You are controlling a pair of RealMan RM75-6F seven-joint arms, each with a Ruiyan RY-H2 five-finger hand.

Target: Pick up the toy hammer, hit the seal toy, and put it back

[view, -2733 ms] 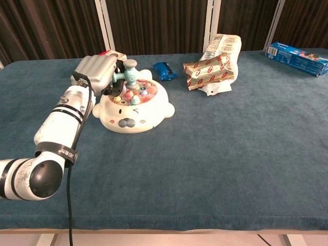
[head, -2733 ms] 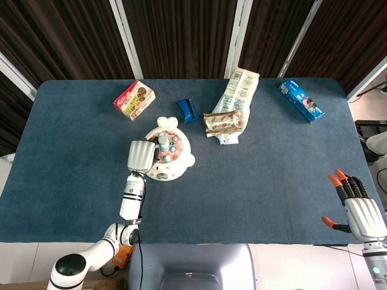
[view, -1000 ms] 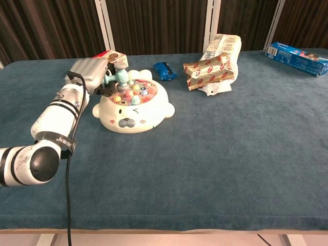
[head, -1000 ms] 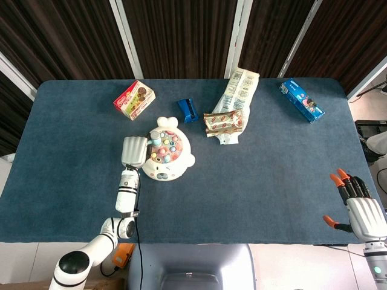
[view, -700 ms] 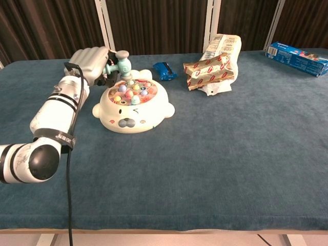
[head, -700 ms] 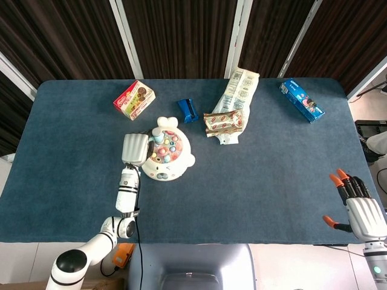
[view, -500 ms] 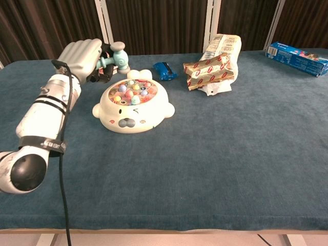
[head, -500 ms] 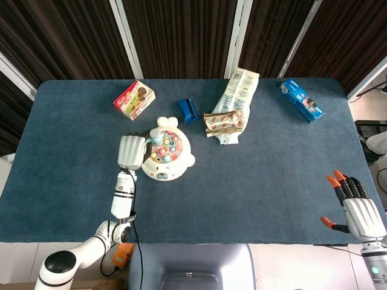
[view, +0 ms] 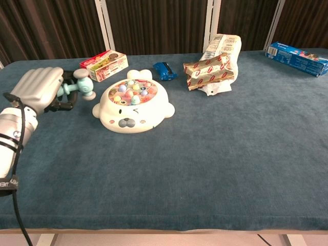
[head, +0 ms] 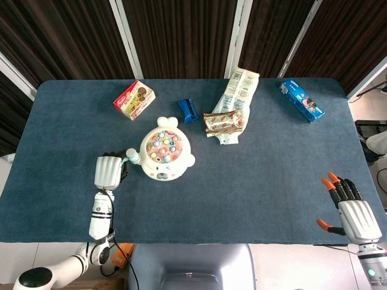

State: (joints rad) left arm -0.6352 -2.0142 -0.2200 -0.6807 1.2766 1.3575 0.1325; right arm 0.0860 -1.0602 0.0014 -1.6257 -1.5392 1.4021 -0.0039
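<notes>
Teal plastic toy hammer (view: pixel 78 88) clenched in left hand (view: pixel 37 88), beside rounded white seal toy (view: pixel 133 104); right hand (head: pixel 354 212) splayed, released.

- The whole counter (head: pixel 254 199) is seen from high above in the head view, looking almost straight down.
- In the chest view, the counter (view: pixel 215 169) is seen low from its near edge, facing the curtains.
- The seal toy (head: pixel 163 154) (view: pixel 134 107) is shared by both views.

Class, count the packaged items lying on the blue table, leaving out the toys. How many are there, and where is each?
5: red box back left; small blue packet behind the seal toy; gold snack pack on the long white bag, centre back; blue box back right.
</notes>
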